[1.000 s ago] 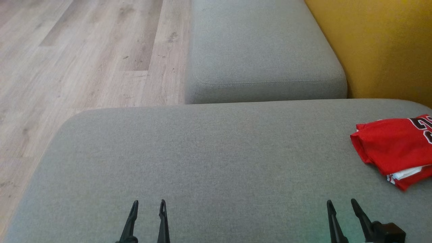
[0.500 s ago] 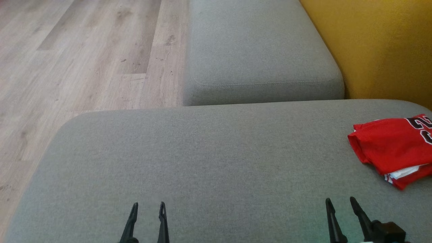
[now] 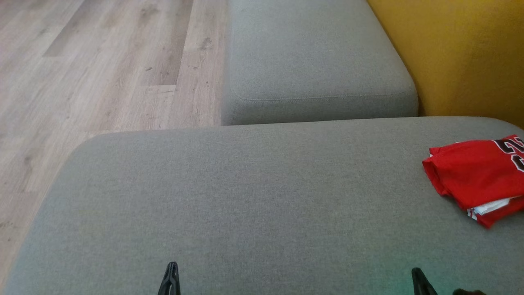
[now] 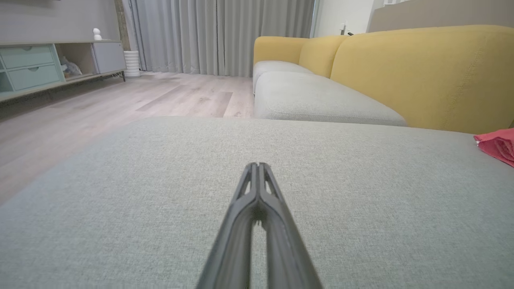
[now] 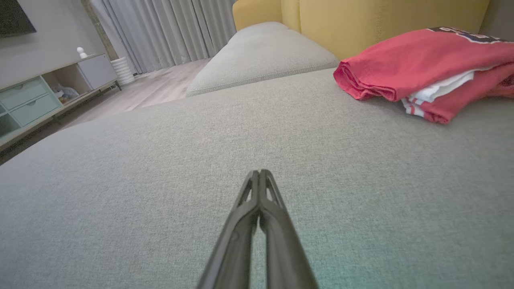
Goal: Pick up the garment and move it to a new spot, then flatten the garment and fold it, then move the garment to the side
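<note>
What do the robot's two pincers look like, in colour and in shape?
The left pincer and the right pincer look alike. Each has two long, slim fingers in a matte dark grey, almost black. The fingers taper to narrow tips, and near each tip there is a small slot-shaped opening.

Seat cushion (image 3: 254, 192): grey woven fabric, broad, flat top, rounded corners. Carries one item: garment (image 3: 470, 176), red with white trim and dark numerals, folded in layers, lying by the right edge near the far right corner, white inner layer showing at its near side.
</note>
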### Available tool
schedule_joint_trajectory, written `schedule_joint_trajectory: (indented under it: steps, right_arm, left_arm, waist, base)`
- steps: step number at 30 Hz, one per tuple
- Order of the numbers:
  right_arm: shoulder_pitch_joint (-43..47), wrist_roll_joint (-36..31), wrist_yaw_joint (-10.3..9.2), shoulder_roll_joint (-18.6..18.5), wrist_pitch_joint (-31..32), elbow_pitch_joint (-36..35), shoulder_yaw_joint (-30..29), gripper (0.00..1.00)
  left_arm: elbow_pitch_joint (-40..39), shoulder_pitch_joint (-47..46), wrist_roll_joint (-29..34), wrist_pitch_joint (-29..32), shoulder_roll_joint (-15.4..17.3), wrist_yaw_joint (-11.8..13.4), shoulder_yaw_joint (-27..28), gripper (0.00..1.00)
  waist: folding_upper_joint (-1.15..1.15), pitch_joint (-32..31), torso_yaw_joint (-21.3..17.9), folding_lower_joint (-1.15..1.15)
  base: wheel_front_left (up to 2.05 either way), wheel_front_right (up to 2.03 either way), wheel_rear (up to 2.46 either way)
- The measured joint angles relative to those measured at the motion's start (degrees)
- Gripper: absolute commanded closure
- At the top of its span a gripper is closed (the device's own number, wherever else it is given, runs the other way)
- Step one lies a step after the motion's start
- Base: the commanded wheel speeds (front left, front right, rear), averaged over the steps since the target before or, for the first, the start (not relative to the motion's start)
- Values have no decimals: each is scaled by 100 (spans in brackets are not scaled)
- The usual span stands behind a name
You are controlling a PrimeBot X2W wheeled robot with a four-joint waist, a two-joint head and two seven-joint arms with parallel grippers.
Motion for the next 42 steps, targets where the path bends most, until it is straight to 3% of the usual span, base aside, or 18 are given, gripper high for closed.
schedule_joint_trajectory:
  steps: [42]
  right_arm:
    - [-549,2849,0,2,701,-244,-320,100]
  left_arm:
    - [44,-407,-2875,599,11,-648,614,100]
  waist:
    - [0,433,-72,0]
  base:
    - [0,0,0]
